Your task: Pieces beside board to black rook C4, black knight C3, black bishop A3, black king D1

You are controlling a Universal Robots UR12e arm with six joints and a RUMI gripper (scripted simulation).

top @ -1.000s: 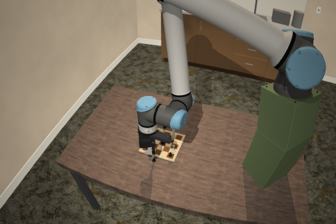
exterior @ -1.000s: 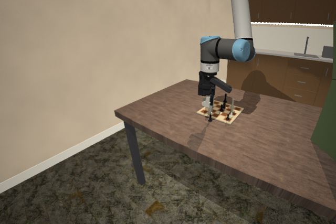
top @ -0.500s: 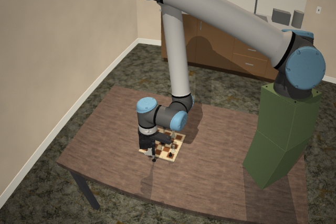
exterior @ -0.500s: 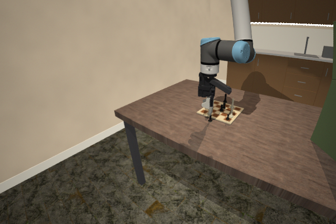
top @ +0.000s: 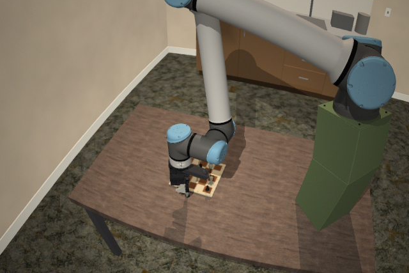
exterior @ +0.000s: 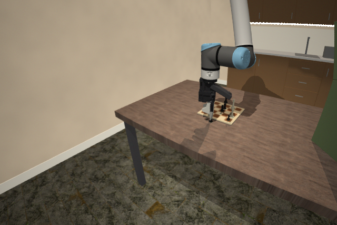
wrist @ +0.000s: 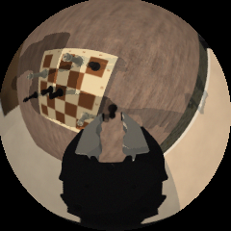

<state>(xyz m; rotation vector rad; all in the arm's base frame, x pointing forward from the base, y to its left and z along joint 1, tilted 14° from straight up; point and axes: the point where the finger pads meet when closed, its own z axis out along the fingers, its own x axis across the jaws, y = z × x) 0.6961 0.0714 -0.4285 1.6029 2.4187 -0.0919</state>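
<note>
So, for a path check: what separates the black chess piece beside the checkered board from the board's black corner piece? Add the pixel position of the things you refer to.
A pale square [top: 199,190] [exterior: 221,118] [wrist: 94,85], the board's edge [top: 201,193] [exterior: 221,121] [wrist: 107,85] and brown tabletop [top: 264,204] [exterior: 163,113] [wrist: 154,63]: wrist view.

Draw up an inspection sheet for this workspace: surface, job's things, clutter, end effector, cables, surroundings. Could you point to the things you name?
Surface: brown wood-grain table [top: 264,213] [exterior: 163,108] [wrist: 149,38], crossed by arm shadows.
Job's things: checkered board [top: 217,170] [exterior: 221,118] [wrist: 91,85] with black and pale grey pieces on it; one small black piece [exterior: 210,120] [wrist: 113,111] beside it, type too small to tell.
Clutter: nothing seen besides the chess set.
End effector [top: 185,191] [exterior: 209,117] [wrist: 112,113]: fingers apart, down at the small black piece; no grip seen.
Cables: nothing seen.
Surroundings: green pedestal [top: 333,157] [exterior: 326,124] under the arm; plain beige wall [top: 82,48] [exterior: 95,40]; wooden cabinets [top: 257,65] [exterior: 268,78] behind; mottled dark floor [top: 148,81] [exterior: 95,176].
</note>
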